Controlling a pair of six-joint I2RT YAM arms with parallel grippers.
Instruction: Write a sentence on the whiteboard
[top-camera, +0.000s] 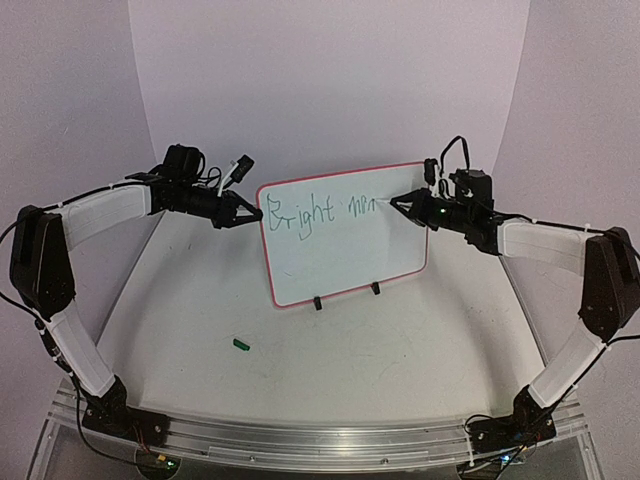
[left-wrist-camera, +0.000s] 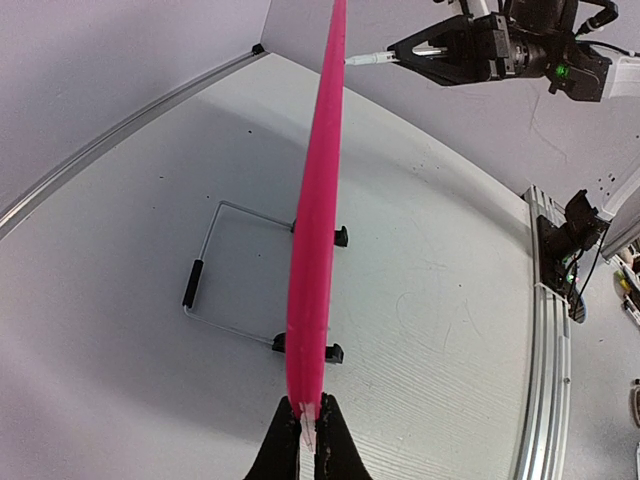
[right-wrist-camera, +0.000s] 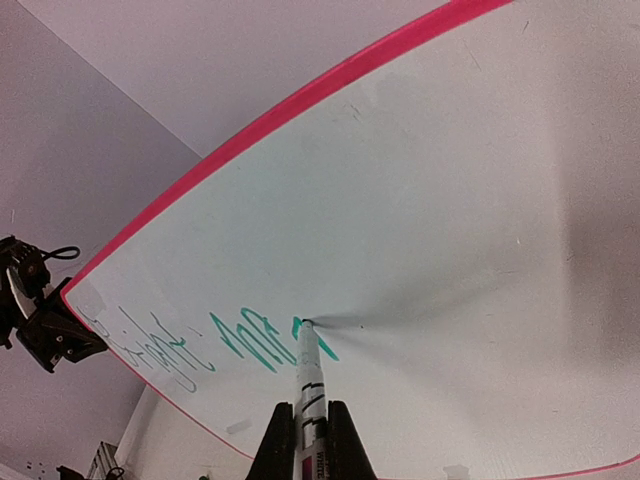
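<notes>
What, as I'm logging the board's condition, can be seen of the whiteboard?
The whiteboard is a glossy white rectangle with a thin red-pink rim and rounded corners. It stands near upright on the table on two black clip feet, with a wire stand behind it. Green writing reads "Bright" plus part of a second word. The left hand pinches its left edge. The tip of the marker in the right hand touches its face.

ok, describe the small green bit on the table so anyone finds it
Find the upright glossy white board with the pink rim. In front of it, off its lower left corner, lies a tiny dark-green piece, the only coloured speck on the white tabletop.
</notes>
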